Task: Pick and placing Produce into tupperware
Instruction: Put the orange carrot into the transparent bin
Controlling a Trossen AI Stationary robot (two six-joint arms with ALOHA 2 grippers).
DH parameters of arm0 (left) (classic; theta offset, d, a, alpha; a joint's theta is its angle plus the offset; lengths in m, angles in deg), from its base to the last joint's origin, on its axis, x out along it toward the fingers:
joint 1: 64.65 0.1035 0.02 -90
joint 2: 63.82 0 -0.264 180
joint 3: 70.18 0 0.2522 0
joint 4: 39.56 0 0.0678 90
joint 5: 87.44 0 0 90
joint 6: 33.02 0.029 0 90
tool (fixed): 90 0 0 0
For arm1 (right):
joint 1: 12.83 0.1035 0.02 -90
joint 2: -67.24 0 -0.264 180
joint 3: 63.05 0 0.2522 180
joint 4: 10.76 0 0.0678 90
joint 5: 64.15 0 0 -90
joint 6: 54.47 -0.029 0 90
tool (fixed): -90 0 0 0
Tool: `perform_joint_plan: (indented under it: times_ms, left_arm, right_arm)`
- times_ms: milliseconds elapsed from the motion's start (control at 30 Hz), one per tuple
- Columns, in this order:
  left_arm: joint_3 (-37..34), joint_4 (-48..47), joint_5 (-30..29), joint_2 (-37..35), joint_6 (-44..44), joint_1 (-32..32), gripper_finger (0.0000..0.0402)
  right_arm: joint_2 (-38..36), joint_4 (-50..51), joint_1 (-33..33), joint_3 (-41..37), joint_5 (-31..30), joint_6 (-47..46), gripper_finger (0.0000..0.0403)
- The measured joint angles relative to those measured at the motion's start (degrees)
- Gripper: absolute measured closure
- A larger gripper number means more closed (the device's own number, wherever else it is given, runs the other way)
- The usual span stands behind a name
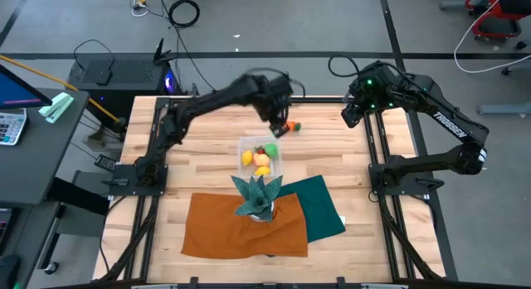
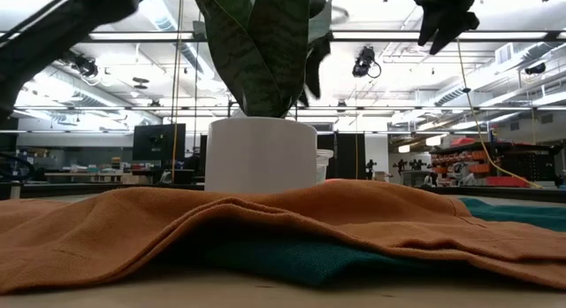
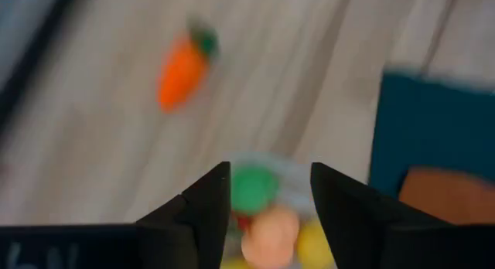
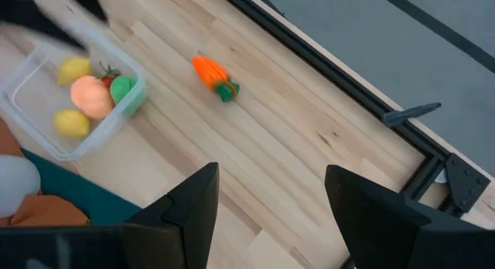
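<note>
A clear tupperware container [image 1: 260, 156] stands mid-table with yellow, peach, green and red toy produce [image 4: 93, 97] inside. An orange toy carrot [image 1: 290, 126] lies on the wood just beyond it, toward the far right; it also shows in the left wrist view [image 3: 184, 65] and the right wrist view [image 4: 213, 74]. My left gripper [image 1: 276, 123] hovers above the container's far end, next to the carrot, open and empty [image 3: 271, 193]. My right gripper [image 4: 271, 193] waits open and empty above the table's far right corner [image 1: 353, 115].
A white pot with a teal spiky plant [image 1: 257, 198] stands on an orange cloth [image 1: 245, 227] near the front edge, just in front of the container. A teal cloth [image 1: 319, 208] lies beside it to the right. Bare wood lies around the carrot.
</note>
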Motion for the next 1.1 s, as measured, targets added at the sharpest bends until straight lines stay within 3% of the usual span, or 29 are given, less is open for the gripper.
perform_joint_plan:
  times_ms: [267,500,667,800,933,1100]
  left_arm:
    - [0.04,22.46,-1.36,-7.96,-4.11,2.80,0.0280]
    - [0.04,33.25,1.05,-6.60,-3.94,-2.49,0.0332]
    - [-0.17,37.26,-4.00,-4.66,-3.02,-7.72,0.0355]
    - [0.02,50.35,-9.15,-4.60,-4.85,-11.00,0.0372]
    - [0.00,62.42,-6.53,-4.60,-7.95,-11.92,0.0391]
    - [-0.02,71.02,-5.56,-4.57,-14.33,-11.92,0.0393]
  right_arm:
    - [-0.01,0.35,0.00,-0.01,-0.26,0.47,0.0199]
    - [0.00,0.44,-0.66,-0.01,-0.53,1.51,0.0199]
    - [-0.01,0.44,-2.67,-0.01,-0.61,3.27,0.0199]
    - [-0.01,0.64,-5.37,-0.01,-0.68,4.43,0.0199]
    - [-0.01,0.66,-7.48,-0.01,-0.70,5.04,0.0199]
    - [-0.01,0.69,-8.75,-0.01,-0.69,6.02,0.0199]
